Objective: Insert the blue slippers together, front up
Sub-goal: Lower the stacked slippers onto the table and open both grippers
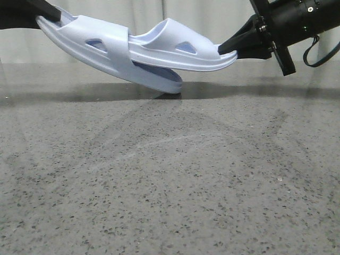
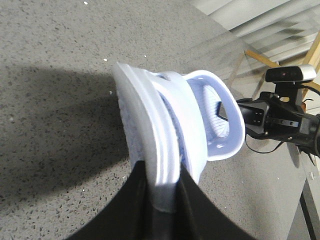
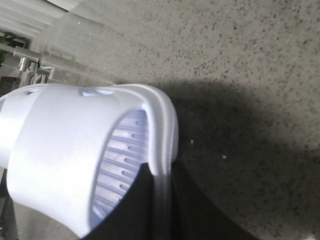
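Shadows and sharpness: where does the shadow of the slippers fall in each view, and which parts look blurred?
Front view: a dark band on the table under the blue slippers, all fairly sharp. Left wrist view: a broad shadow beside the slippers; the black jaws are soft. Right wrist view: a shadow beside the sole; the near end of the sole is blurred.

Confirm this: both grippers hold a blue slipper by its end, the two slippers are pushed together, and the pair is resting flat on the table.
Not quite. The left gripper and right gripper each hold a slipper end, and the blue slippers are pushed together, but the pair is tilted in the air above the table, as the front view shows.
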Robot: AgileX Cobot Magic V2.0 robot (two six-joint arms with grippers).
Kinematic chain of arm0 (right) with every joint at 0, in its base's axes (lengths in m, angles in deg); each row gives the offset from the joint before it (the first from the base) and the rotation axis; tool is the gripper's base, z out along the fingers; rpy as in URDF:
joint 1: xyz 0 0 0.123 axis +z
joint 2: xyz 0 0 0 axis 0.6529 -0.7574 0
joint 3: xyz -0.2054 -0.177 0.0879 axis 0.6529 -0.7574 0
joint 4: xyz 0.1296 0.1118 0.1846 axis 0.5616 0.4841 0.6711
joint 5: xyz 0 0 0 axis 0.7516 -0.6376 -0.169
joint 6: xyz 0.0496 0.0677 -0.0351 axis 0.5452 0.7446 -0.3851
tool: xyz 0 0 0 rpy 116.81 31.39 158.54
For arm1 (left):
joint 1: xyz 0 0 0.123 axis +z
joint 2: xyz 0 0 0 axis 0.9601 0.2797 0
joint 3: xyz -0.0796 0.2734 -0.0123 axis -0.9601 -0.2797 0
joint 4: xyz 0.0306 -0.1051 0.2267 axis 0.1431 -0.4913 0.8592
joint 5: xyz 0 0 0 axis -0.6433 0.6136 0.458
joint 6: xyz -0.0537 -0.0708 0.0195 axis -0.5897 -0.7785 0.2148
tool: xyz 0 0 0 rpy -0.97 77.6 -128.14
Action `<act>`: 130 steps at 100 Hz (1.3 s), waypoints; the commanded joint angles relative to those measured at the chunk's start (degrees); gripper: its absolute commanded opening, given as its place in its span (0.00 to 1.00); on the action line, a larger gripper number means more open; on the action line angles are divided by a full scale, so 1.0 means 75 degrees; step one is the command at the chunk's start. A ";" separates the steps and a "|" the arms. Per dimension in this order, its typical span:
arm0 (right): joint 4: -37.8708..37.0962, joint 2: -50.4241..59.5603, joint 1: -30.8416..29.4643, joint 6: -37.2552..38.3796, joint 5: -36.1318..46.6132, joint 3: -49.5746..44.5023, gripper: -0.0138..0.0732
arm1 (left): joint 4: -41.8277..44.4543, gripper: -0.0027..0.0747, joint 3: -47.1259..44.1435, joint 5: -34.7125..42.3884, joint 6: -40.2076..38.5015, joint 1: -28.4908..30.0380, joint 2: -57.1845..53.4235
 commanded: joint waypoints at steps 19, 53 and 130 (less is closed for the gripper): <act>0.0598 0.0382 -0.0566 -0.0082 -0.2192 0.0261 0.29 | -0.0575 0.05 0.0218 -0.1109 -0.0017 0.0349 -0.0368; 0.0646 0.0396 -0.1601 0.0422 -0.2419 0.0261 0.45 | -0.0430 0.05 0.0218 -0.0920 -0.0002 0.0386 -0.0368; 0.0646 0.0396 -0.1601 0.0589 -0.2419 0.0261 0.44 | 0.2145 0.70 0.0338 0.2212 0.0862 -0.0613 -0.0339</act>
